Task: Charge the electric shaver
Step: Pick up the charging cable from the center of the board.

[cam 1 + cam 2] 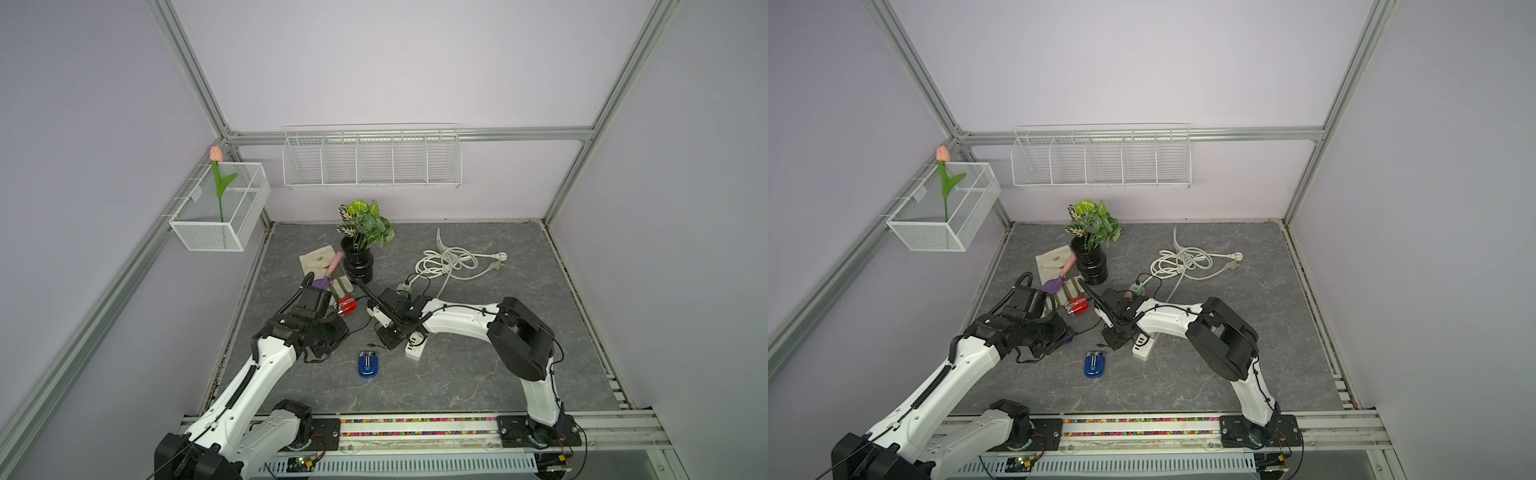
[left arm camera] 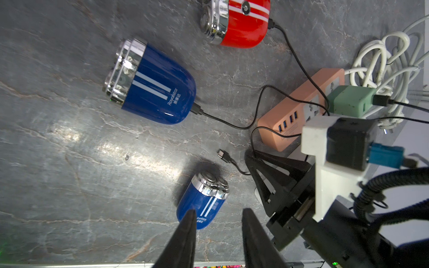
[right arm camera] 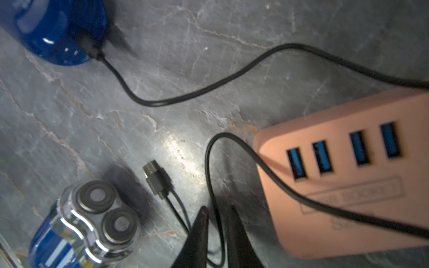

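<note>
Toward the near middle of the desk (image 1: 457, 386), the unplugged blue shaver (image 1: 368, 365) lies flat, striped face up. Its chrome head points far and its rounded base points near, and it sits left of the power strip (image 3: 348, 208). The USB-C plug (image 3: 154, 176) of the black charging cable (image 3: 208, 167) lies free just beyond the head, not touching it.

The right end effector (image 3: 218, 207) sits low by the strip. Its fingers are drawn close with a slim gap, and the cable runs between them; whether they actually pinch it cannot be told. The left end effector (image 2: 219, 210) hovers beyond and to the left of the shaver, fingers apart and empty.

The shaver looks small and light, and its glossy shell is probably slippery. A hold across the mid-body flanks seems best, clear of the round cutters, which look delicate. It should also stay clear of the base, where the red shaver (image 2: 239, 23) and the plugged-in blue shaver (image 2: 153, 85) take their cables.

The cable is limp and will not push a plug home. The stiff moulded plug housing is the place to grip it. The shaver's base faces away from the plug, so one of the two likely needs turning.
</note>
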`<state>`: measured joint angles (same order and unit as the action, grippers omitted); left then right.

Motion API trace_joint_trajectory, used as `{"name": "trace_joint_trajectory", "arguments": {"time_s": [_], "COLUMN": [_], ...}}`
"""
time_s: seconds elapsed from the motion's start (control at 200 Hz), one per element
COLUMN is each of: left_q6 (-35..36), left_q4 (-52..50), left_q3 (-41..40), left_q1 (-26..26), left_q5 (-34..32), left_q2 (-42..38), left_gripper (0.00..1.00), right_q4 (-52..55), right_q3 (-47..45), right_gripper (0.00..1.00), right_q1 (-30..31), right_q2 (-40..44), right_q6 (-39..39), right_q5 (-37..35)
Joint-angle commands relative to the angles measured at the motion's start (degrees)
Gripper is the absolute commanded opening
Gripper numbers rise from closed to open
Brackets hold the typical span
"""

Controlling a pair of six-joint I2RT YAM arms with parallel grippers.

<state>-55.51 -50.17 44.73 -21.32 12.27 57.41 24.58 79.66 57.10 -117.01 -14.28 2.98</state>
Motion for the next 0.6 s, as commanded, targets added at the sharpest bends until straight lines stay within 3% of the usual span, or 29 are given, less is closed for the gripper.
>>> {"name": "trace_joint_trajectory", "arguments": {"time_s": [0.0, 0.14, 0.305, 0.595], "left_q6": [0.9, 0.1, -6.1, -25.5], "left_q4": [2.1, 4.6, 9.2, 20.9], "left_q3": [0.2, 1.1, 3.5, 8.1], "left_q1": [0.3, 0.2, 0.3, 0.4], "left_q5": [1.2, 3.6, 7.9, 14.5], "left_q2": [-0.5, 0.2, 2.1, 8.0], "left_gripper": [0.35, 0.38, 0.44, 0.51], "right_q4": [-0.5, 0.3, 2.2, -0.6], "right_q3": [0.7, 0.6, 0.1, -3.0], "right_gripper": [0.09, 0.07, 0.07, 0.07], "right_q1": [-0.8, -3.3, -7.3, -13.9], "right_q2": [3.1, 10.0, 17.3, 25.1], "right_q6": [-0.9, -4.7, -8.3, -14.2], "right_q5": [0.7, 5.0, 11.4, 17.8]}}
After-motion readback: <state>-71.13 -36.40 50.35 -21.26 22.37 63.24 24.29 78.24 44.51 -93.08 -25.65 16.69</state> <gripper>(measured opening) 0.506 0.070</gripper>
